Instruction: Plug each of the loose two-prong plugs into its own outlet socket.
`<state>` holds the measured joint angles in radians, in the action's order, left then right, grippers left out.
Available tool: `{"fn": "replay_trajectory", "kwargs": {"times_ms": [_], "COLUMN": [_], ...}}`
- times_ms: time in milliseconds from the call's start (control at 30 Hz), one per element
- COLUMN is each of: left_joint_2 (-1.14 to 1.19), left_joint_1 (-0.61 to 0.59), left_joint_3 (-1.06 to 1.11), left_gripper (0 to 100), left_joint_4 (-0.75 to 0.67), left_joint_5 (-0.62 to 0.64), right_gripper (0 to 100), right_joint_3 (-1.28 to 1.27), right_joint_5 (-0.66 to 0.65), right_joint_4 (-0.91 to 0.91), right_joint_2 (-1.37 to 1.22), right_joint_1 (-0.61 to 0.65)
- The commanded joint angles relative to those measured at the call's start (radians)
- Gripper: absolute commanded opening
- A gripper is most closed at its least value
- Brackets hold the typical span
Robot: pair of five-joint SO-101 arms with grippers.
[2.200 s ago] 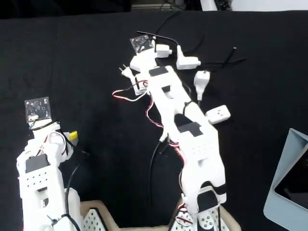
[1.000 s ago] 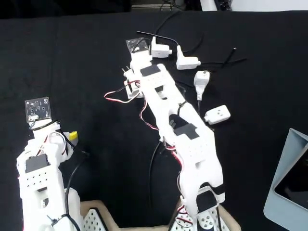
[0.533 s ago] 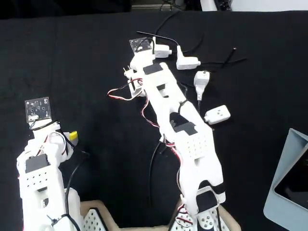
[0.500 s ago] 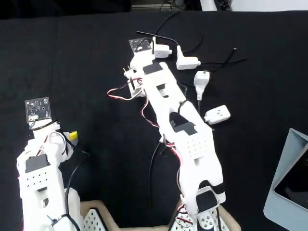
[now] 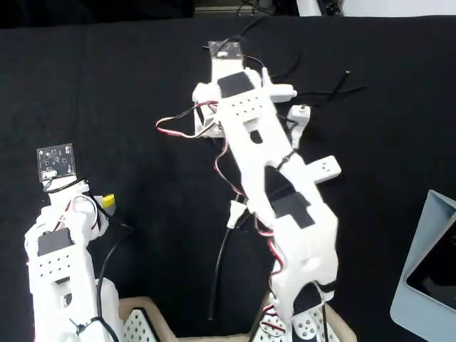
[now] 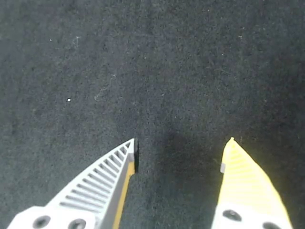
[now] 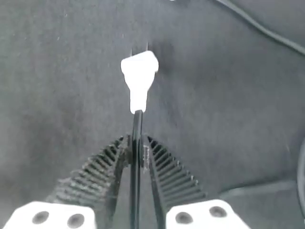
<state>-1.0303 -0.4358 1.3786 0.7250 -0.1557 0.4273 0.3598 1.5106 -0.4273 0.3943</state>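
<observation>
At the near left edge of the black cloth-covered table (image 5: 107, 85), the white left arm (image 5: 57, 263) stands folded back. The left gripper (image 6: 181, 148), one finger white and one yellow, hangs over bare cloth with its fingers well apart and nothing between them.

Farther right, the white right arm (image 5: 249, 135) stretches out to the far side of the table. The right gripper (image 7: 137, 145) has its ribbed fingers clamped on the thin black cord (image 7: 137, 119) of a white two-prong plug (image 7: 139, 71). The plug sits just beyond the fingertips, with its prongs pointing away from the gripper. Whether it touches the cloth cannot be told.

Just right of that arm lie a white adapter-shaped plastic piece (image 5: 280, 90), a second white plug body (image 5: 298, 115) on a black cable, and a white rectangular outlet socket block (image 5: 326, 167). A grey-blue tray (image 5: 422, 278) stands at the right edge.
</observation>
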Motion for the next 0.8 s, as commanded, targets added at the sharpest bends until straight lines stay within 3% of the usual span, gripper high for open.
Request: {"fn": "replay_trajectory", "kwargs": {"times_ms": [0,200,533,633,767], "left_joint_2": [-0.011,-0.011,-0.011,-0.011,-0.014], "left_joint_1": [-0.004,-0.004,-0.004,-0.004,-0.004], "left_joint_3": [-0.007,-0.007,-0.007,-0.007,-0.001], "left_gripper": [29,29,29,29,29], "left_joint_4": [-0.018,-0.018,-0.018,-0.018,-0.018], "left_joint_5": [0.006,0.006,0.006,0.006,0.006], "right_gripper": [1.1,1.2,1.5,1.6,1.6], "right_joint_3": [0.038,0.038,0.036,-0.002,-0.153], "right_joint_5": [0.057,0.132,0.121,0.029,-0.219], "right_joint_4": [0.084,0.158,0.242,0.235,0.192], "right_joint_2": [0.163,0.38,0.578,0.579,0.579], "right_joint_1": [-0.017,-0.057,-0.029,-0.031,-0.029]}}
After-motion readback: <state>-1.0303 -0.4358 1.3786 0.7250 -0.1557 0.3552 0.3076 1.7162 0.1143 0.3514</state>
